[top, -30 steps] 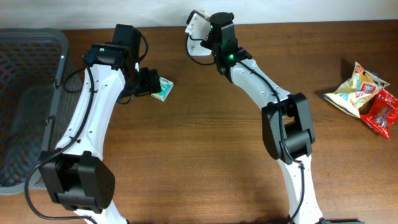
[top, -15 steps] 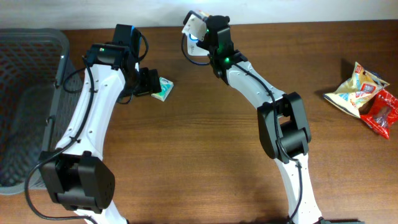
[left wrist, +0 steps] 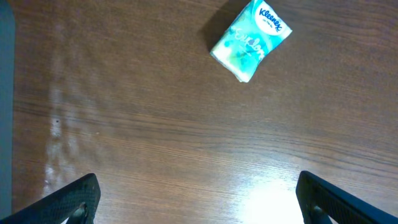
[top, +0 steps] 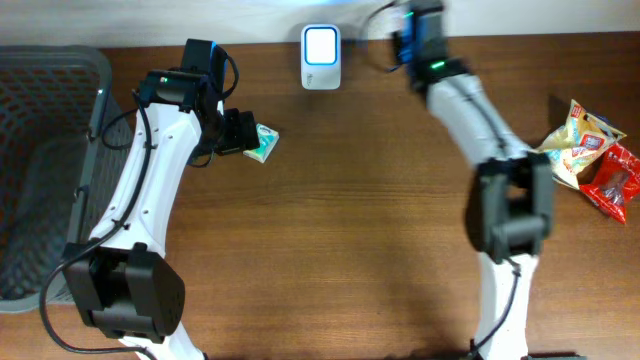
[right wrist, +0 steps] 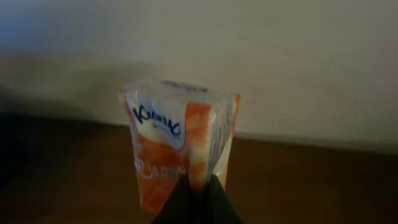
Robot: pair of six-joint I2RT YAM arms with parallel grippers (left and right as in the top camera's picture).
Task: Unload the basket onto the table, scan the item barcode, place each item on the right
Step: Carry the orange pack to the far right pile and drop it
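Right pincer [right wrist: 198,198] clamped on bottom edge of orange packet [right wrist: 177,155], packet upright above it. Scanner [top: 321,58] well off to pincer's side. Best: carry packet away from scanner to the other packets, let go. Left pincer [left wrist: 198,202] wide, empty; tissue pack [left wrist: 250,40] just ahead.

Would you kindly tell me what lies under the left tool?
Bare wooden table shows beneath the open left tool; the tissue pack lies ahead of it, untouched. In the overhead view the tool itself covers that patch.
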